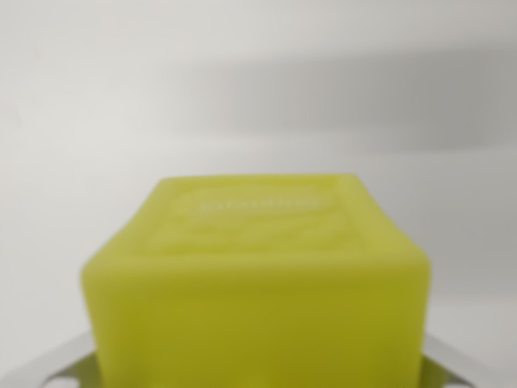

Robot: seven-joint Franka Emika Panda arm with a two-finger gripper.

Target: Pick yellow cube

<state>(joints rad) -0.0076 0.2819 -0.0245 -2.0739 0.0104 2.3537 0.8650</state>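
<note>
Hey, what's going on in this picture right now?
This is a robot arm's wrist camera, very close to a yellow cube that fills the lower middle of the frame. Grey metal parts, probably the gripper's, show at both bottom corners beside the cube. The blur hides whether they grip it. Behind is a plain white surface.

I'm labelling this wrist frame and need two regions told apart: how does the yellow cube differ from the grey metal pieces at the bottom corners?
The yellow cube is bright yellow-green and matt; the metal pieces are pale grey with a sheen. The cube fills the lower middle of the frame; the metal pieces show only as thin slivers at either bottom corner. The cube's top carries faint raised marks; the metal looks plain. Both are blurred, close to the camera.
</note>
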